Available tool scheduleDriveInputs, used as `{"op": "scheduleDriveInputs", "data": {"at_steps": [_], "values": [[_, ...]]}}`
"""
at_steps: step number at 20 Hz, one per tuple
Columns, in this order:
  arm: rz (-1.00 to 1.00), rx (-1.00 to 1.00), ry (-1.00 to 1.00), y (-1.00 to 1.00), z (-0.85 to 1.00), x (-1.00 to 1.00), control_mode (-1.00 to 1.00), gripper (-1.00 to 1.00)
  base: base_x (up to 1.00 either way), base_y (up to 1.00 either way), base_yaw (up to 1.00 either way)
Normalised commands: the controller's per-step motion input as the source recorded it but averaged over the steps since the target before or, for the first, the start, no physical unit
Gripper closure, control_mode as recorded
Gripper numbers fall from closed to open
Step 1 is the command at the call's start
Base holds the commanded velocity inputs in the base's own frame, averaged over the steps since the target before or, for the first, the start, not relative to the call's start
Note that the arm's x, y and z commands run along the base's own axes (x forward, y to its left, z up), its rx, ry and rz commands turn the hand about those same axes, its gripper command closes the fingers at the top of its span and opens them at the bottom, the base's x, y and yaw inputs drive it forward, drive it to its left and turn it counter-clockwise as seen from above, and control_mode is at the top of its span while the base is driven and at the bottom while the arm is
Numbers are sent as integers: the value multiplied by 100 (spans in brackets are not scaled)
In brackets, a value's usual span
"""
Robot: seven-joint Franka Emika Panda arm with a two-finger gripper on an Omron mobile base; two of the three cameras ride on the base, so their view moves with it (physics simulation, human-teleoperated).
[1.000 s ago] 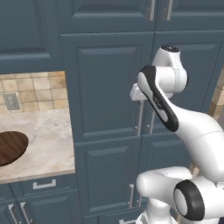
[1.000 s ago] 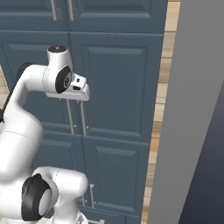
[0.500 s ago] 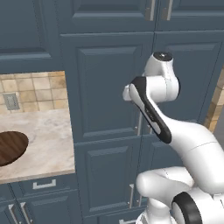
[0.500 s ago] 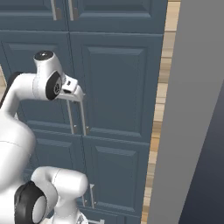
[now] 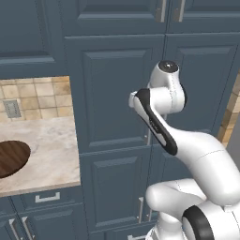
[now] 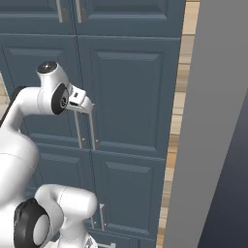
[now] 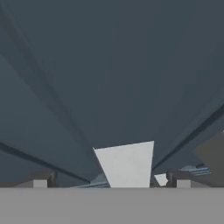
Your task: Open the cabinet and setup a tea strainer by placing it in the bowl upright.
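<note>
end effector (image 6: 86,105) sits wide open right at the cabinet's (image 6: 131,92) bar handles (image 6: 92,131), doors shut. i'd straddle one handle squarely, clamp, then pull straight out. bowl (image 5: 11,158) waits on the bench (image 5: 44,154) at left.

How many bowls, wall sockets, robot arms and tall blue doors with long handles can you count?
Brown bowl: 1
Wall socket: 1
Robot arm: 1
Tall blue doors with long handles: 2
Total: 5
</note>
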Motion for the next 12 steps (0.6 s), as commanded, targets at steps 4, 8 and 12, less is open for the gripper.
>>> {"op": "scheduleDriveInputs", "data": {"at_steps": [4, 8, 12], "values": [[-4, -3, 0, 0, -9, 35, -100, -100, 0, 0, 0], [-1, -1, 0, -9, -26, 19, -100, -100, 0, 0, 0], [0, 0, -12, -14, -40, 2, -100, -100, 0, 0, 0]]}}
